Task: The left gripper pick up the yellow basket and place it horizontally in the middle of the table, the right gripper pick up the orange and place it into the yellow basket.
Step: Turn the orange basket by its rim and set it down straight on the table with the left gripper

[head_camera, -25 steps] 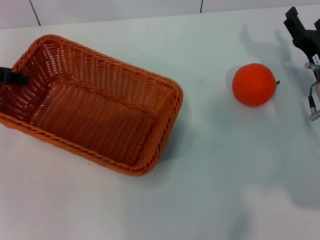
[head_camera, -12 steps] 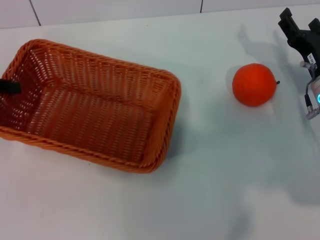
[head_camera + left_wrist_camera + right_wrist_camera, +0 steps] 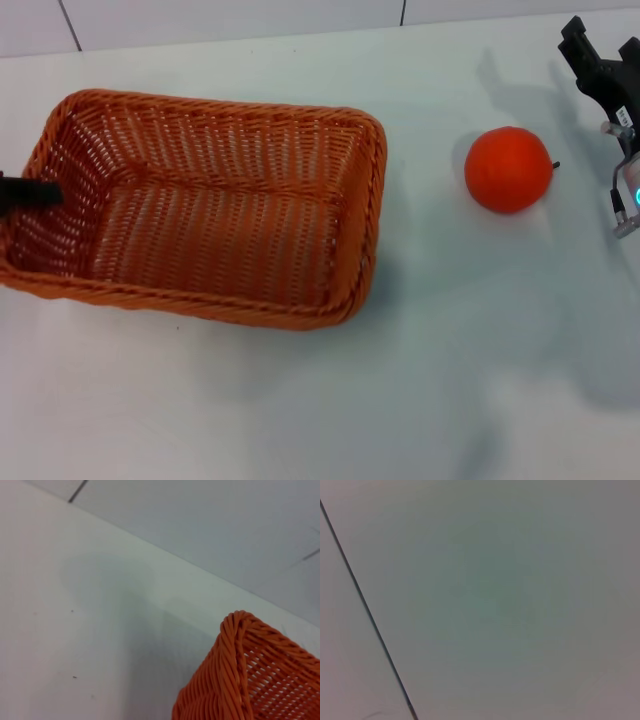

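Observation:
The basket (image 3: 210,210), orange-brown wicker, lies almost horizontal on the left half of the white table (image 3: 330,410). One black finger of my left gripper (image 3: 22,194) reaches over the basket's left end wall at the picture's left edge and grips that wall. A basket corner shows in the left wrist view (image 3: 250,680). The orange (image 3: 508,168) sits on the table to the right of the basket, apart from it. My right gripper (image 3: 603,48) hovers open and empty at the far right, beyond and to the right of the orange.
The table's far edge meets a pale tiled wall (image 3: 230,20). Bare white tabletop lies between the basket and the orange and along the near side. The right wrist view shows only a pale surface with a dark seam (image 3: 365,610).
The basket has swung from a slant to nearly horizontal, its right end moving toward the far side. My left finger stayed on its left wall. My right gripper sank slightly, then held still.

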Controlling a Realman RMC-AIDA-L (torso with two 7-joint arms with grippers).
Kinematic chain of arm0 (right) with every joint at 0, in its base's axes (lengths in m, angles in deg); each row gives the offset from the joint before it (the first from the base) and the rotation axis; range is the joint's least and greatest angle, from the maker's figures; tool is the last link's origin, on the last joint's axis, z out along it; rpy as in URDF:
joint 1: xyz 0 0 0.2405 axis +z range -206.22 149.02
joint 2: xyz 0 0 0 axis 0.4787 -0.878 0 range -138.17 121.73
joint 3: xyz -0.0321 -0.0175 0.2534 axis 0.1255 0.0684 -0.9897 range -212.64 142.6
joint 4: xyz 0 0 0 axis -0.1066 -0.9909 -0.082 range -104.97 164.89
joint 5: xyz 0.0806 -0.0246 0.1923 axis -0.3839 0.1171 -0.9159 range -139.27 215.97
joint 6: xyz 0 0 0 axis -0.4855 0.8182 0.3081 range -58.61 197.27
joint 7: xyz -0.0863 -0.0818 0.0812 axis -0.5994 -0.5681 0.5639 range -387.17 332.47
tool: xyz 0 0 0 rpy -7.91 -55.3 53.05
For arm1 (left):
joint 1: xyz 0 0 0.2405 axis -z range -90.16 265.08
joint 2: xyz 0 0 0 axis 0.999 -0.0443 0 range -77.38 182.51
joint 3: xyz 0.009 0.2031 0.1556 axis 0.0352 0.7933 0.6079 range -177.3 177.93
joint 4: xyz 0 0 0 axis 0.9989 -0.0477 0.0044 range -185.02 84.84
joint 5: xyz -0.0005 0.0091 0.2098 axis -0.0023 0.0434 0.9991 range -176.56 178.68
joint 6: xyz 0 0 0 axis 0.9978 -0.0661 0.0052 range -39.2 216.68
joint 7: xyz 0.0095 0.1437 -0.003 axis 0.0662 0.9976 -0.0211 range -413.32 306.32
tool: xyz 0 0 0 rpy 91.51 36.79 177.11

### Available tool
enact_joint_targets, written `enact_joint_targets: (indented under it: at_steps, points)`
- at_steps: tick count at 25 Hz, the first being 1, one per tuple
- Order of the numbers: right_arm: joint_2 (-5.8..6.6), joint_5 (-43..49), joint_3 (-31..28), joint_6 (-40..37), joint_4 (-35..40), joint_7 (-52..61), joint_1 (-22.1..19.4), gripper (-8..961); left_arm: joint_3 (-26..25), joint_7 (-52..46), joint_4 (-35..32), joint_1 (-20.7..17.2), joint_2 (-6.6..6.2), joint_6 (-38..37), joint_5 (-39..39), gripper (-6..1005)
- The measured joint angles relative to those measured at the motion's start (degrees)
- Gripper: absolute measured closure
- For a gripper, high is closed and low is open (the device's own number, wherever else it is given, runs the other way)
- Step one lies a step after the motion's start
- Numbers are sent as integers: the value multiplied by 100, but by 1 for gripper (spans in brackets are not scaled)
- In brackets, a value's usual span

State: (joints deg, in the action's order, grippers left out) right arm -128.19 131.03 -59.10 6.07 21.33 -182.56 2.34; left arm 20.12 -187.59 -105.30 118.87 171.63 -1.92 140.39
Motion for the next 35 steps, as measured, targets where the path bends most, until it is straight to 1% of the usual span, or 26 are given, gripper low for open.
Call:
enact_joint_targets:
  at_steps: [1,2,3,4,5,7,14,18,29,34,35]
  points:
    - [0,2,0,14,1,0,0,69,1,-11,-43,-49,82,67,-19,833]
    - [0,4,0,27,4,-1,1,70,1,-11,-43,-49,82,67,-19,833]
    - [0,4,-2,47,4,-3,2,71,2,-31,-124,-127,225,253,-51,833]
    - [0,3,-4,71,7,-5,7,72,1,-40,-152,-156,288,343,-72,833]
    - [3,1,-6,102,10,-7,15,72,-8,-52,-183,-215,392,527,-139,833]
    - [7,-2,-10,135,11,-6,34,74,-12,-54,-177,-294,466,664,-279,833]
    - [9,-9,-10,204,22,-19,52,80,125,43,259,-574,536,928,-766,833]
    - [9,0,5,267,21,-18,53,83,128,180,463,-705,539,981,-1192,833]
    - [9,10,39,241,15,-13,16,92,281,201,485,-862,556,984,-1568,833]
    - [9,14,39,232,-1,-11,-1,96,287,196,481,-961,554,947,-1825,813]
    - [8,14,38,230,-3,-10,-1,97,287,184,485,-971,550,939,-1828,771]
